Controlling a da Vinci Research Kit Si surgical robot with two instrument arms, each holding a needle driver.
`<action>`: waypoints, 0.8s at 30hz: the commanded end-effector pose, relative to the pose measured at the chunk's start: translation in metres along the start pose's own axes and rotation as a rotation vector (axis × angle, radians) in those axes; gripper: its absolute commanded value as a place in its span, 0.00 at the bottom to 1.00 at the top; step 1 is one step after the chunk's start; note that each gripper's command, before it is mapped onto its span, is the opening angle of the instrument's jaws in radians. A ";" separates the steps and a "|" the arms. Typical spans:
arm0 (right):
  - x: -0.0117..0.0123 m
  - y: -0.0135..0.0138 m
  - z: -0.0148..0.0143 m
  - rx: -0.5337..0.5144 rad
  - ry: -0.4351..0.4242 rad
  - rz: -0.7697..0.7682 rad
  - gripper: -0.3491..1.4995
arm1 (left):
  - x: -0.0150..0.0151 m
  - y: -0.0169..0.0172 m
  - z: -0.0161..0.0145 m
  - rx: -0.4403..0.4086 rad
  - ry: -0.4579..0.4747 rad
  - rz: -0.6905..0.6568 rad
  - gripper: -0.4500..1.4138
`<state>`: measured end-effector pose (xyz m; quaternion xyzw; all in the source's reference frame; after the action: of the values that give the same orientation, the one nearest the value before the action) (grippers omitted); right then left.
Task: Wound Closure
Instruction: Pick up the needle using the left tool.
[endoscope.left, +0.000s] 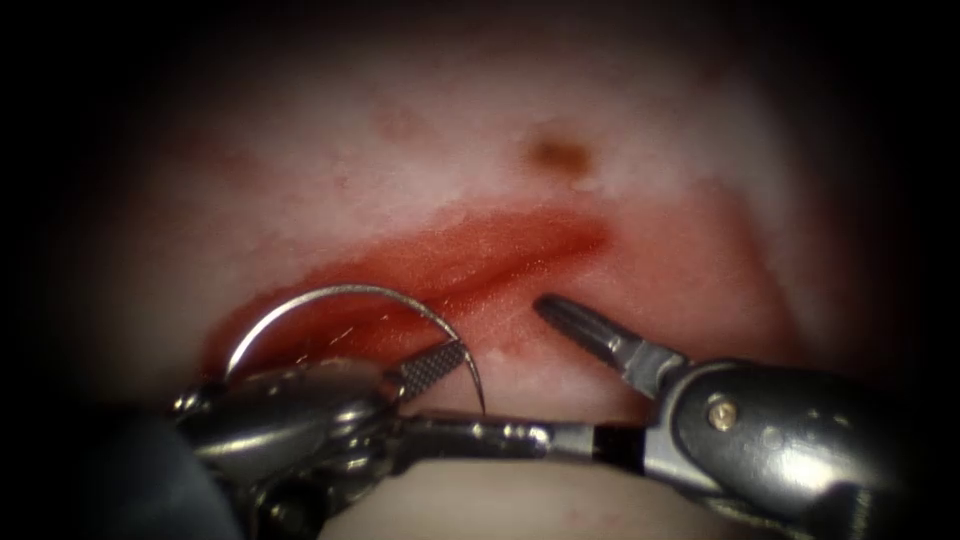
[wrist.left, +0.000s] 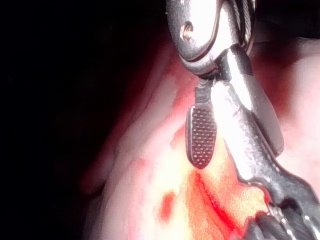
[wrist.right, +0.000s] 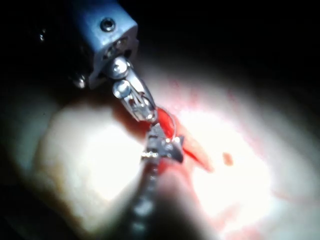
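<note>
Endoscope view: the left tool (endoscope.left: 430, 385) is sitting at the left end of the cut (endoscope.left: 500, 255) with its jaws standing apart. One jaw is turning its cross-hatched gripping face upward, and the right tool's hatched face is showing bare in the left wrist view (wrist.left: 201, 137). Nothing is visibly clamped on it.

The needle (endoscope.left: 340, 290) is arching over this tool. Its curve is rising from behind the tool body, and its point is hanging downward just in front of the hatched jaw. The point appears to be clear of the tissue (endoscope.left: 400, 150). The tail end is hidden behind the tool, so it cannot be told whether that end is being held or supported there.

The right tool (endoscope.left: 545, 375) is lying just right of the needle point, spread wide and gripping nothing. One jaw is pointing up toward the cut. The other appears to be running flat toward the left tool, beneath the needle point. Judged from this placement, the needle point is sitting between the two tools so that either one can reach it.

Red fluid (endoscope.left: 330, 330) is pooling along the cut, heaviest under the needle. A small brown spot (endoscope.left: 558, 153) is marking the pale tissue beyond the far end.
</note>
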<state>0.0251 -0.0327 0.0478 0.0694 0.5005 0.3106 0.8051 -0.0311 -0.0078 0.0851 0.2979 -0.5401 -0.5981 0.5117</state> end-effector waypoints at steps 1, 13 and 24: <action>0.0011 -0.0001 0.0009 0.001 0.006 -0.001 0.83 | -0.0009 0.0000 0.0006 -0.004 -0.009 0.006 0.80; 0.0012 -0.0001 0.0008 0.002 0.005 0.001 0.84 | -0.0012 0.0005 -0.0001 -0.067 -0.001 -0.006 0.77; 0.0014 -0.0002 0.0009 0.000 0.004 0.003 0.86 | -0.0010 0.0015 0.0004 -0.107 0.004 -0.010 0.64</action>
<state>0.0252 -0.0326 0.0475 0.0703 0.4992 0.3128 0.8050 -0.0303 -0.0077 0.0868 0.2748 -0.5003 -0.6292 0.5275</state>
